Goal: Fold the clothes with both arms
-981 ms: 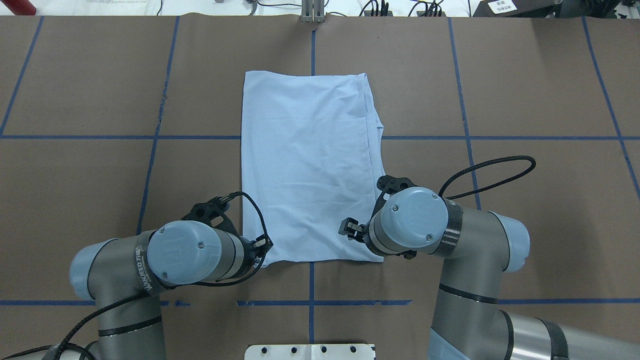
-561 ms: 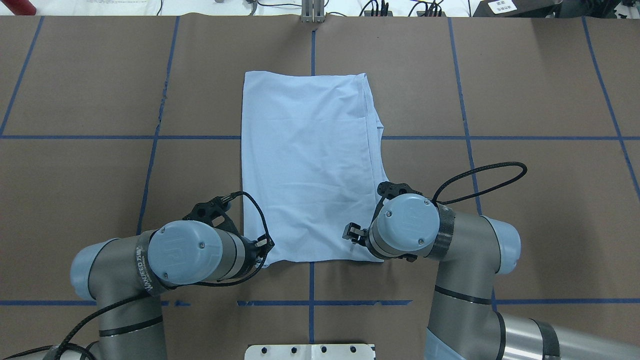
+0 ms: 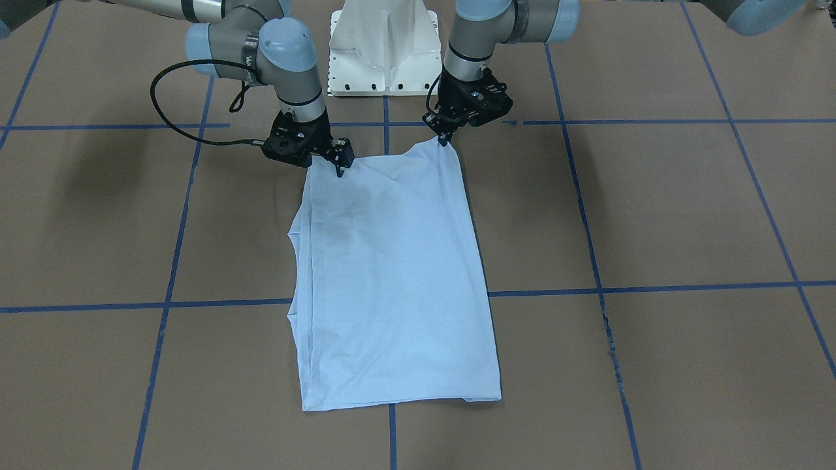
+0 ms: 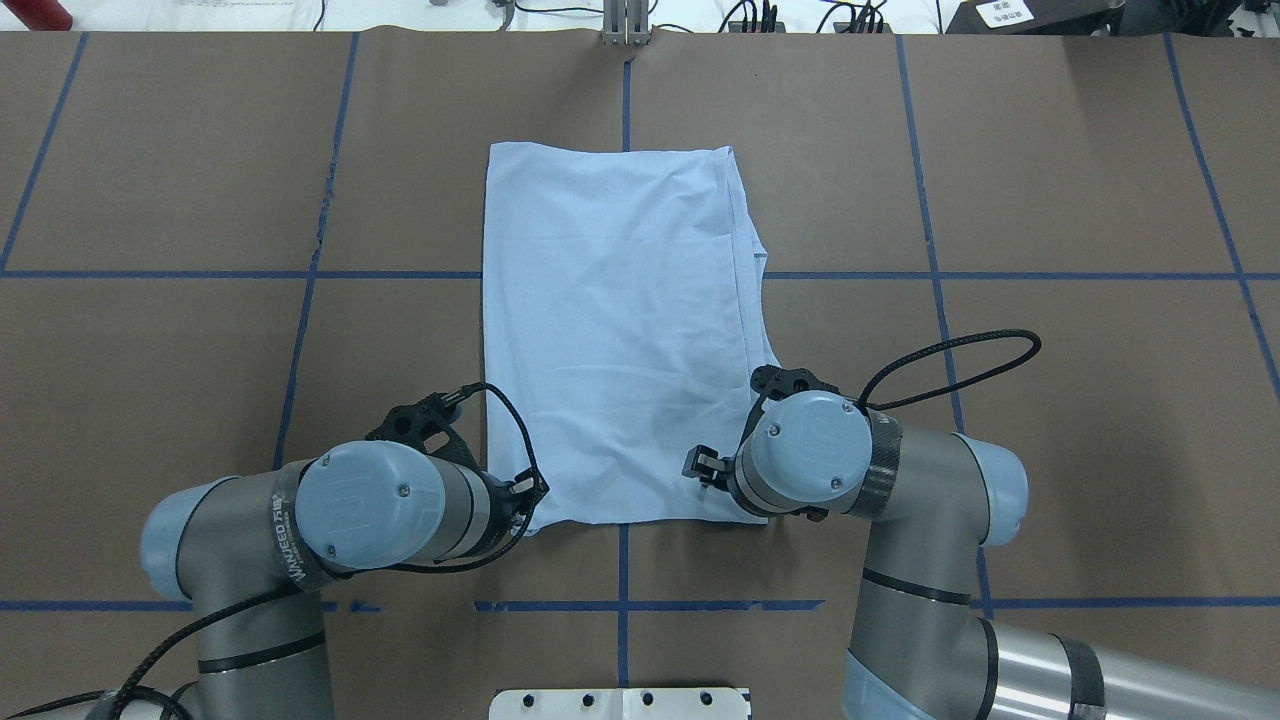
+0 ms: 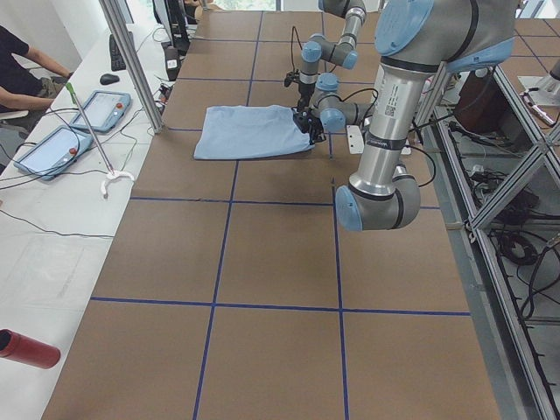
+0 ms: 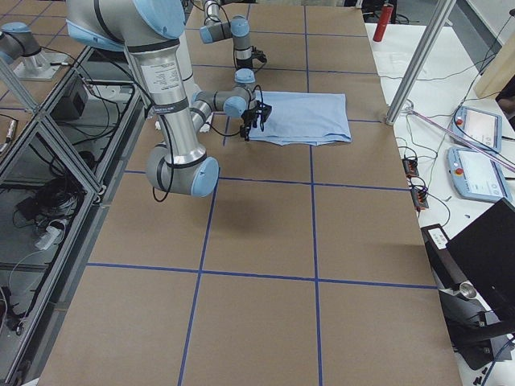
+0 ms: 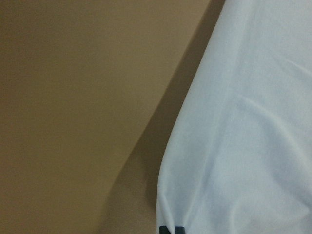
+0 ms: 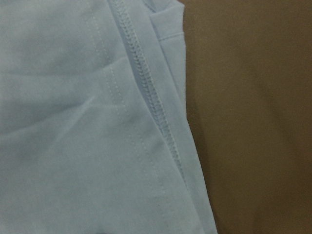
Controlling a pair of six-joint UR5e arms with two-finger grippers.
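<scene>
The shirt (image 4: 615, 330) lies folded into a long strip in the middle of the table (image 4: 1050, 180), with its short ends toward and away from the robot, and it crosses a line of blue tape (image 4: 250, 274). No print or neck shows. Layered hems and a small fold stick out along its right long edge, and the right wrist view shows a stitched seam (image 8: 146, 83) there. The left gripper (image 3: 445, 138) is at the near left corner with its fingers pressed together on the cloth. That corner is drawn up into a small peak, and the left wrist view shows a shadow under the raised edge. The right gripper (image 3: 339, 168) points down at the near right corner, its tip on or just above the cloth. Its fingers are spread. The white base (image 3: 385, 46) stands behind both arms.
</scene>
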